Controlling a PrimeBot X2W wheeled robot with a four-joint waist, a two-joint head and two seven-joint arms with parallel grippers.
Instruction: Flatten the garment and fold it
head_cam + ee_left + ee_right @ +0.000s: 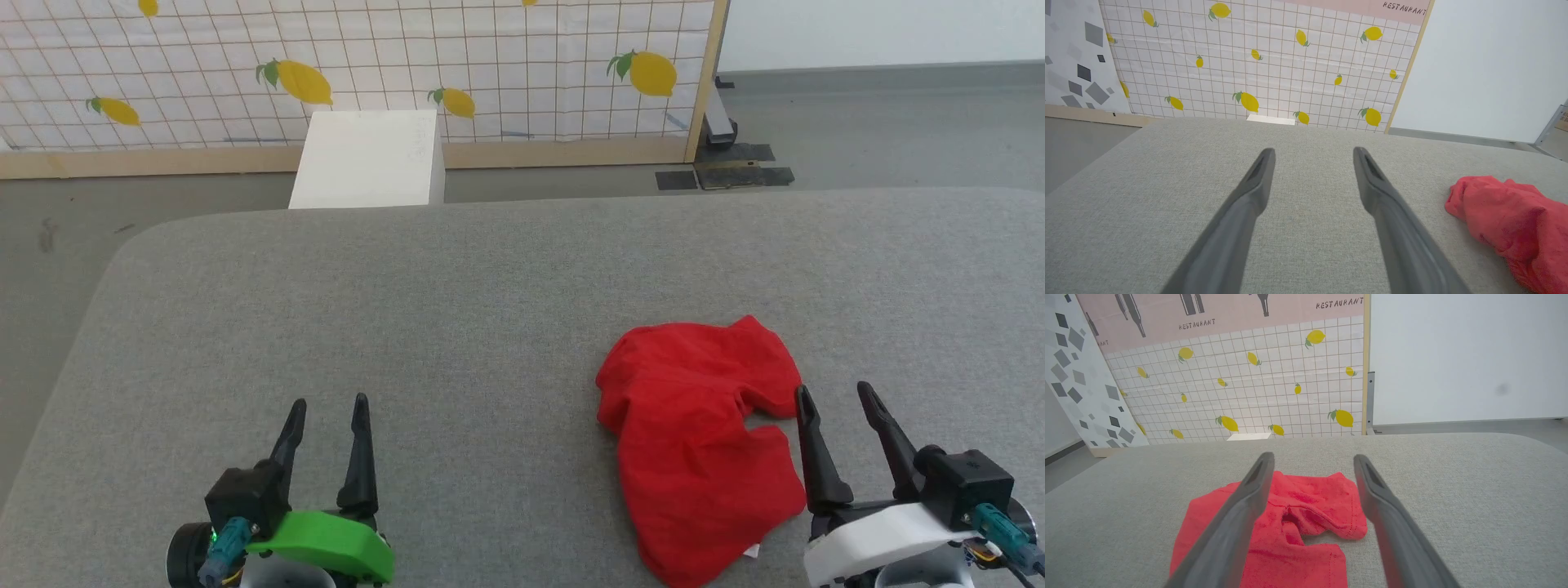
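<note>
The garment (694, 441) is a crumpled bright red piece of soft fabric lying on the grey table (457, 327), right of centre near the front edge. A small white tag pokes out at its near corner. My right gripper (834, 394) stands open just to its right, nothing between the fingers; in the right wrist view the garment (1290, 522) lies under and ahead of my right gripper (1312, 459). My left gripper (326, 403) is open at the lower left, well apart from the cloth. In the left wrist view my left gripper (1312, 152) spreads over bare table, the garment (1515, 224) at the right.
A white box (367, 159) stands on the floor beyond the table's far edge. Behind it runs a lemon-patterned grid panel (367, 65) with a wooden frame. Grey floor lies to the left and far right. The table's left and far parts are bare fabric.
</note>
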